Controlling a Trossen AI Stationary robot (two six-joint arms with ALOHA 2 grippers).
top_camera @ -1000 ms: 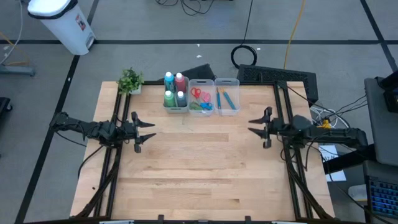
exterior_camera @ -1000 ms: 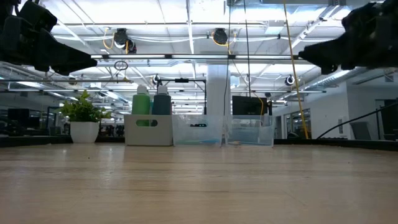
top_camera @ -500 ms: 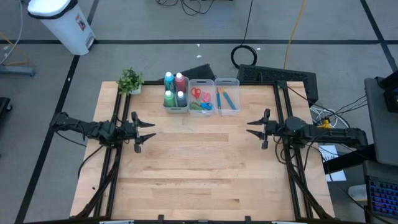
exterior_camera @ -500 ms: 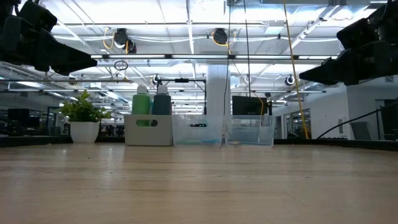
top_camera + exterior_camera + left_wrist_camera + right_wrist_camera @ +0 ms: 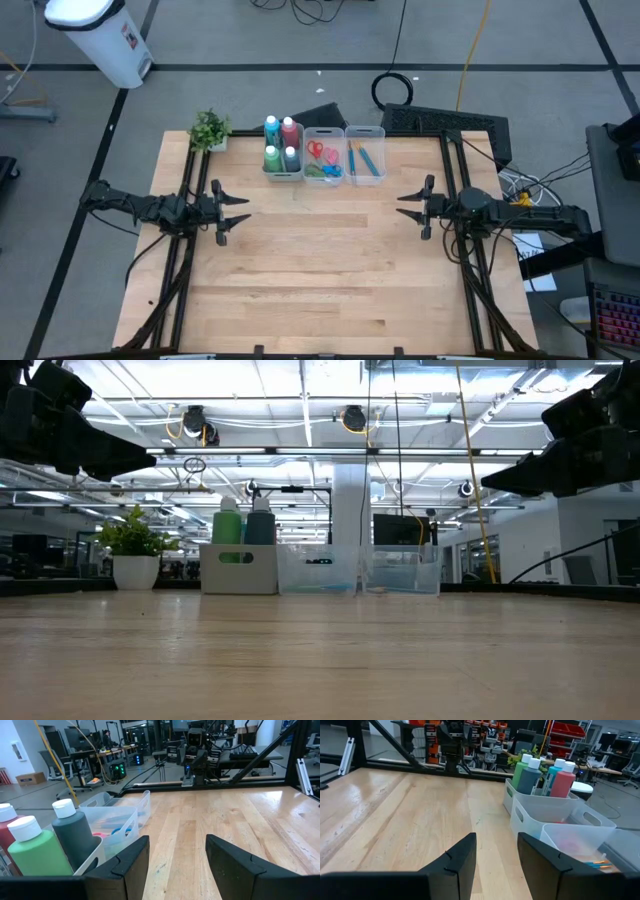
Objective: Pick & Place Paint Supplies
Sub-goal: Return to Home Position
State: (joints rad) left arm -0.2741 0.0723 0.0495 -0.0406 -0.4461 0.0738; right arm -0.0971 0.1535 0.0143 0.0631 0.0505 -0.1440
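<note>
Paint bottles point(image 5: 282, 145), four of them, stand upright in the left bin point(image 5: 283, 178) at the back edge of the counter point(image 5: 320, 270). The scissors point(image 5: 322, 153) lie in the middle bin point(image 5: 323, 131) and the blue-handled brushes point(image 5: 363, 157) lie in the right bin point(image 5: 365, 129). The three bins touch side by side, and a small potted plant point(image 5: 209, 128) stands just beside the left one. No supply shows on the bare wood.

The left claw point(image 5: 235, 211) hovers above the left side of the counter. Its fingers are apart and they hold nothing. The right claw point(image 5: 405, 205) hovers above the right side, also spread and empty. The two claws point toward each other, well apart from the bins.

In my judgement the sorting is finished and both arms already stand still at their own sides. The next move calls for no grasp at all. It needs only each arm to stay still at its own side, away from the bins, so that no bottle is knocked over.
</note>
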